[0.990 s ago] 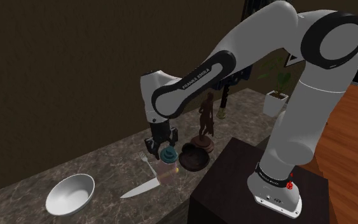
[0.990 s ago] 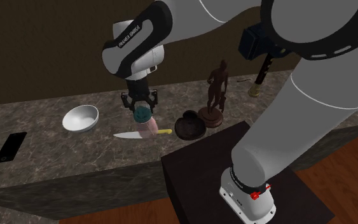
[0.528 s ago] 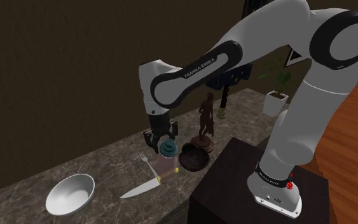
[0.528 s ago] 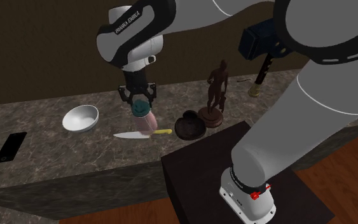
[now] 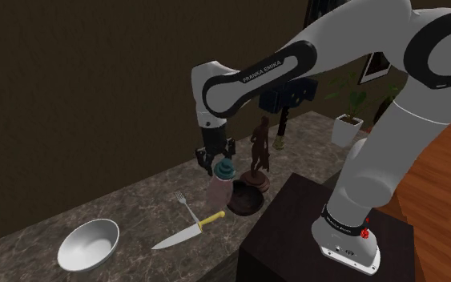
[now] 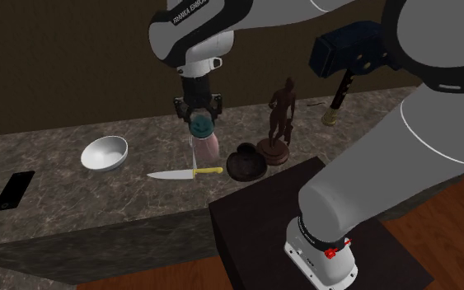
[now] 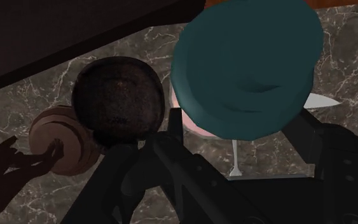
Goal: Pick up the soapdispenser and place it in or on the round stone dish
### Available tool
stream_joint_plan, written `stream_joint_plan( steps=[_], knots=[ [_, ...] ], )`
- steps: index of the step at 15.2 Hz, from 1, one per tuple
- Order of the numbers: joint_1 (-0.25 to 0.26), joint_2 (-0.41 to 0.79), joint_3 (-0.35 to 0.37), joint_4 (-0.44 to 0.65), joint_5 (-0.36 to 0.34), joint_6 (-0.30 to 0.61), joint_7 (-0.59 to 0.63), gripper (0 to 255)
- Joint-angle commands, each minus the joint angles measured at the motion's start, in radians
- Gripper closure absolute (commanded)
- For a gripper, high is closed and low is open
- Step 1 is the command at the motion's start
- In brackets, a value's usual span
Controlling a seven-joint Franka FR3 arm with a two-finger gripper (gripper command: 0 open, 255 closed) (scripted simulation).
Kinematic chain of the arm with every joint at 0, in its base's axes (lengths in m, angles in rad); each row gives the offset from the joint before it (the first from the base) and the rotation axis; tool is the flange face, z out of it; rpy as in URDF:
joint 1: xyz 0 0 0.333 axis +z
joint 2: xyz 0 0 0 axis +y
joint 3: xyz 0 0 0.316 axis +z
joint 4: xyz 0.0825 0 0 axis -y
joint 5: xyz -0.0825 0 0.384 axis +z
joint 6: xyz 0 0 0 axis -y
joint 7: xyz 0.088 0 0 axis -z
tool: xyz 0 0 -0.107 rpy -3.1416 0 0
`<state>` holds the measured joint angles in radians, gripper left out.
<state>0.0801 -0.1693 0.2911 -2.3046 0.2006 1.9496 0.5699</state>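
End effector point(image 5: 216, 160) clamped on the teal cap of the soap dispenser point(image 6: 206, 146), one finger on either side. Dispenser body is pink, hanging roughly upright, and appears clear of the marble bench point(image 5: 127, 200). It sits just beside the round dark dish point(image 5: 245, 199), on the side toward the yellow-handled knife point(image 5: 185, 232), not over the dish. Fork point(image 5: 183, 200) lies near the knife. White bowl point(image 5: 88, 244) is well apart. Dark figurine point(image 5: 259, 148) stands behind the dish.
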Motion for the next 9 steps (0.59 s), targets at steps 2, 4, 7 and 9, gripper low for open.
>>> stream_joint_plan(
  steps=[2,4,7,9],
  knots=[
    [-0.032,-0.056,-0.045,-0.037,-0.011,-0.028,-0.072,255],
    [-0.054,-0.081,-0.077,-0.049,-0.026,-0.047,-0.118,255],
    [-0.09,-0.11,-0.126,-0.06,-0.053,-0.074,-0.187,255],
    [-0.114,-0.124,-0.159,-0.061,-0.074,-0.092,-0.232,255]
  ],
)
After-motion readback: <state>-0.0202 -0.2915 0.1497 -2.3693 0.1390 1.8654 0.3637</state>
